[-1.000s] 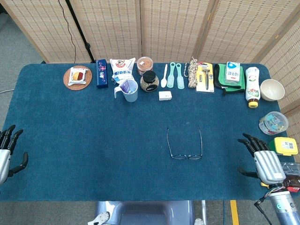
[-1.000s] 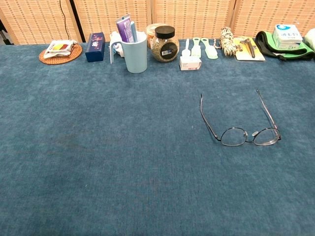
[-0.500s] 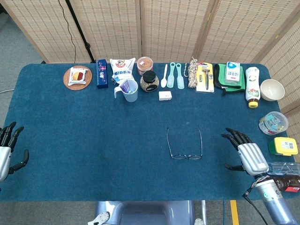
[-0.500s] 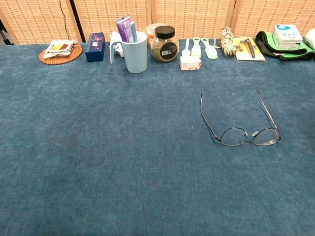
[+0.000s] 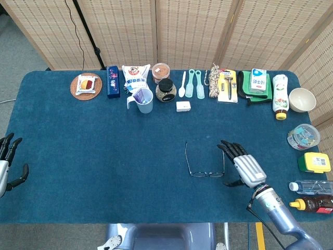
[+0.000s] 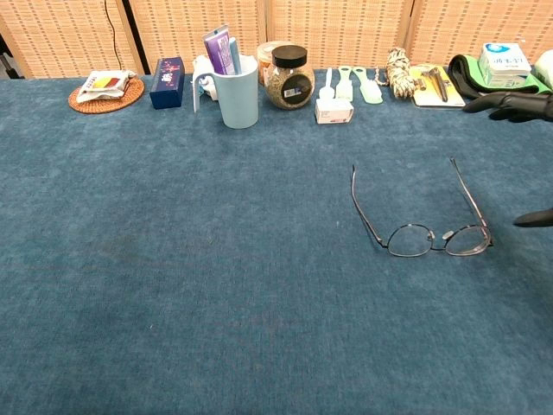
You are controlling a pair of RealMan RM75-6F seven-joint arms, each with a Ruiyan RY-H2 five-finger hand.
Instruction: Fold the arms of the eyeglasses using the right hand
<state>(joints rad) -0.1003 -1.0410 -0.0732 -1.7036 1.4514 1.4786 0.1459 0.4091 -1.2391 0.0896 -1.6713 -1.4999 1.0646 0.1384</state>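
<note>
Along the far edge of the blue surface [image 5: 93, 156] stand a cup [image 5: 144, 100], a dark-lidded jar [image 5: 166, 90], a rope coil [image 5: 214, 81], a white bottle [image 5: 280, 96] and a bowl [image 5: 302, 99].

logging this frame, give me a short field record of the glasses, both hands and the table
eyeglasses: arms unfolded, lying flat on table, lenses toward robot
right robot hand: fingers spread, holds nothing, just right of the eyeglasses, no visible contact
left robot hand: at left table edge, fingers apart, empty
table: blue cloth, row of items along far edge
</note>
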